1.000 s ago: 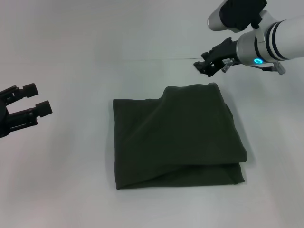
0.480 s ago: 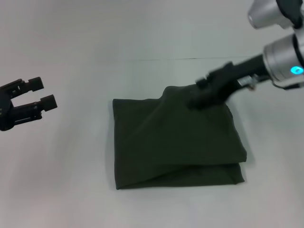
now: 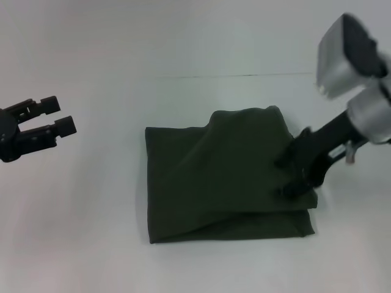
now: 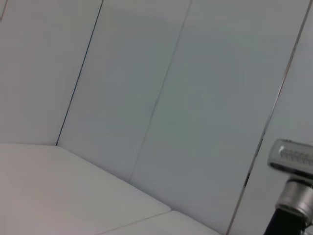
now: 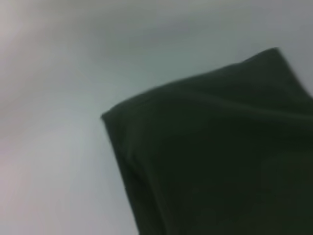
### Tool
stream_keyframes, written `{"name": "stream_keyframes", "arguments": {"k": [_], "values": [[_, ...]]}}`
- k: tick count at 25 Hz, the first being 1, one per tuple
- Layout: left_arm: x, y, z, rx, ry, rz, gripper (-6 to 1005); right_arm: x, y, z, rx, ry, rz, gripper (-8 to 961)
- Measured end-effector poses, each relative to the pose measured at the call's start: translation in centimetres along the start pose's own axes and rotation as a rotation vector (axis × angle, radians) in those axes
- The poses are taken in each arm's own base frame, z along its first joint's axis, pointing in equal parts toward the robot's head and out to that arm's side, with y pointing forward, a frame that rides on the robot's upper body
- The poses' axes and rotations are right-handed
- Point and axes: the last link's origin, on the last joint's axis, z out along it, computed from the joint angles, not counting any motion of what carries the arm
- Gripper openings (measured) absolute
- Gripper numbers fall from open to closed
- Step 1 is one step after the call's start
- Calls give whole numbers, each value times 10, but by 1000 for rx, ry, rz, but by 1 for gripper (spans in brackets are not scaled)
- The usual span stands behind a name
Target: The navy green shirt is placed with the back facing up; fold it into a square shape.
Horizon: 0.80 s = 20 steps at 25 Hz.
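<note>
**Right end effector down at the folded shirt's edge**

The navy green shirt (image 3: 226, 174) lies folded in a rough square near the middle of the white worktop (image 3: 91, 244), plain side showing, no lettering in sight. The fold is not quite flat: a soft ridge runs diagonally across the top layer, and a lower layer peeks out along the near edge, just under the upper one.

Over on the right, the right end effector (image 3: 286, 177) is low at the shirt's right-hand edge, its dark fingers (image 3: 284, 162) spread apart, one toward the far side and one toward the near side, both over the cloth by the near right corner. The motion blur there hides whether the tips are touching the fabric; nothing appears pinched between them. The silver wrist and its grey block rise behind it toward the upper right.

The right wrist view shows a corner of the shirt (image 5: 215, 156) close up, dark against the pale worktop (image 5: 49, 147), with the doubled layers visible along one edge.

The left end effector (image 3: 58, 116) hangs well off to the left, clear of the shirt, its two black fingers parted and holding nothing. Its wrist view shows only pale wall panels (image 4: 146, 98) and, at one corner, part of the other arm (image 4: 293, 191)
</note>
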Motion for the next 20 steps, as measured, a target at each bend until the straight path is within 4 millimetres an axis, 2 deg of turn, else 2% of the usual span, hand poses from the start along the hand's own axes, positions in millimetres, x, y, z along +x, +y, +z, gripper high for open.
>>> {"name": "stream_keyframes", "arguments": {"k": [8,20], "values": [[4,-4,-5,22,15,-48,887,-8,10,22,-6,117,-210,775],[10,-9,-9,58,57,-83,887,-8,17,36,72,233,-389,767]]}}
